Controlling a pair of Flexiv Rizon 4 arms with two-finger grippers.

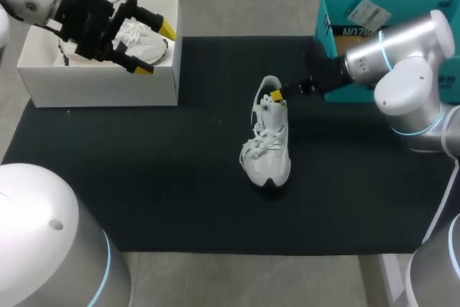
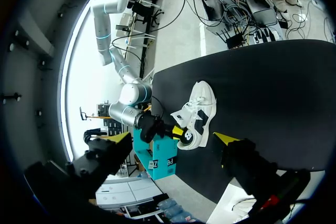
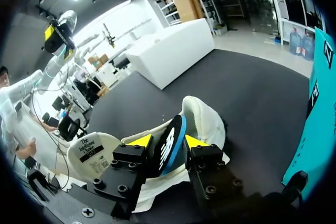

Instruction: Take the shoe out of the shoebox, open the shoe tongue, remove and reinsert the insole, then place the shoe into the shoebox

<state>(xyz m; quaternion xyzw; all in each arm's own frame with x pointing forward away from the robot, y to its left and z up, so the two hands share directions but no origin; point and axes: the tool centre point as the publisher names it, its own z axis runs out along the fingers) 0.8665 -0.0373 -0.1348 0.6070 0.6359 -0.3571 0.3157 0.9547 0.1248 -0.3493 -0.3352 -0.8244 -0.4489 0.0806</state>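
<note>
Pinching insole (image 3: 169, 153) between right gripper (image 3: 168, 141) fingertips (image 3: 140, 140)

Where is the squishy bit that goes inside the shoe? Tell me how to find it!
Find the big black mat; a white lace-up sneaker lies in its middle. At its heel end the right hand pinches a thin dark insole with a blue edge, sticking up out of the shoe. It is the only dark, flat piece; the sneaker around it is white.

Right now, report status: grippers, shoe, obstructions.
Left gripper open above white cardboard shoebox. Right gripper shut on black-and-blue insole at heel of white lace-up sneaker on black mat. In the way: another white shoe inside shoebox.
</note>
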